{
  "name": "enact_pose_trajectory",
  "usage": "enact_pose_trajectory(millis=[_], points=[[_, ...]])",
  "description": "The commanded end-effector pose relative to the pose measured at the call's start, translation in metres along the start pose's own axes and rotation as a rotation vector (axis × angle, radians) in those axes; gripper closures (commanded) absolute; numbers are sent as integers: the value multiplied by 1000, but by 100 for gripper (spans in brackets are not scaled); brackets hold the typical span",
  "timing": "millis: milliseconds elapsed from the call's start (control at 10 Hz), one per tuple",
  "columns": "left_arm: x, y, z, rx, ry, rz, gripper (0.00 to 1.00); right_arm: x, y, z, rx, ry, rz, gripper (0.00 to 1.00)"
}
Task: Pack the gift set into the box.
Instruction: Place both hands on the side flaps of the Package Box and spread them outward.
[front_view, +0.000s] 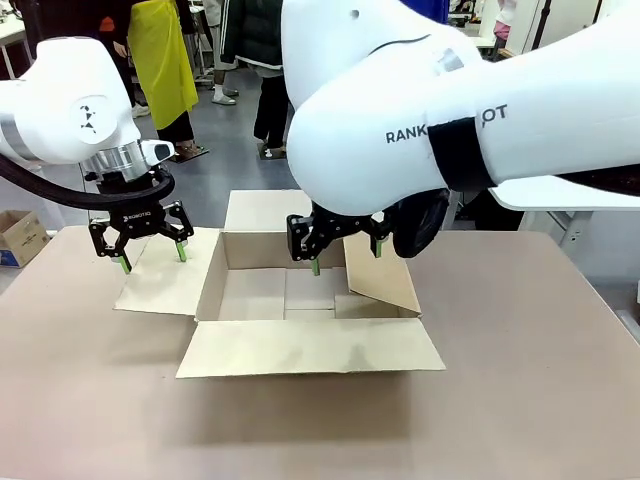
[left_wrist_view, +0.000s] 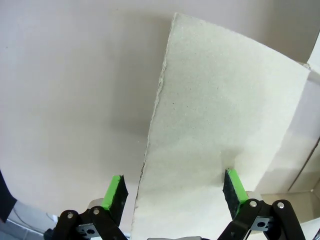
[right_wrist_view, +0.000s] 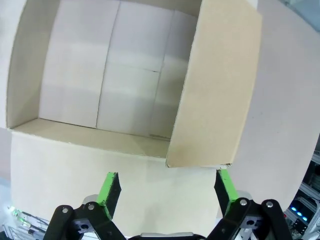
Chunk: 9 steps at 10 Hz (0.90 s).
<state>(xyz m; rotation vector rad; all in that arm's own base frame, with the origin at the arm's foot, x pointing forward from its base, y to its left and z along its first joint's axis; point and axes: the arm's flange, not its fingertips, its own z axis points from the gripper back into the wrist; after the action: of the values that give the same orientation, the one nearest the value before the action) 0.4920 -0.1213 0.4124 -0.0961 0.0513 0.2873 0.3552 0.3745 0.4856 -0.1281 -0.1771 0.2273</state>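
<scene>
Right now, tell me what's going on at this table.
Two robot arms are poised over an open cardboard box on the table. The left gripper hangs above the left flap, which is folded outward. The right gripper hangs by the raised right flap. Both have their fingers apart, holding nothing. The box is empty.

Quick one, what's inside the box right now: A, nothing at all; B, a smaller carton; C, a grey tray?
A: the box stands open, and the front and right wrist views show bare cardboard across its floor.
</scene>
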Motion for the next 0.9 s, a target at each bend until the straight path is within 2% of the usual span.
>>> enact_pose_trajectory(millis=[0, 200, 500, 600, 800], points=[[-1, 0, 3, 15, -2, 12, 0, 1, -1, 0, -3, -3, -4, 0], [-1, 0, 3, 15, -2, 12, 0, 18, 15, -28, -97, -12, 49, 0], [-1, 0, 3, 15, -2, 12, 0, 39, 20, -68, -211, -21, 24, 0], [-1, 0, 3, 15, -2, 12, 0, 47, 24, -82, -311, -3, 11, 0], [-1, 0, 3, 15, -2, 12, 0, 56, 24, -87, -351, -47, -34, 0]])
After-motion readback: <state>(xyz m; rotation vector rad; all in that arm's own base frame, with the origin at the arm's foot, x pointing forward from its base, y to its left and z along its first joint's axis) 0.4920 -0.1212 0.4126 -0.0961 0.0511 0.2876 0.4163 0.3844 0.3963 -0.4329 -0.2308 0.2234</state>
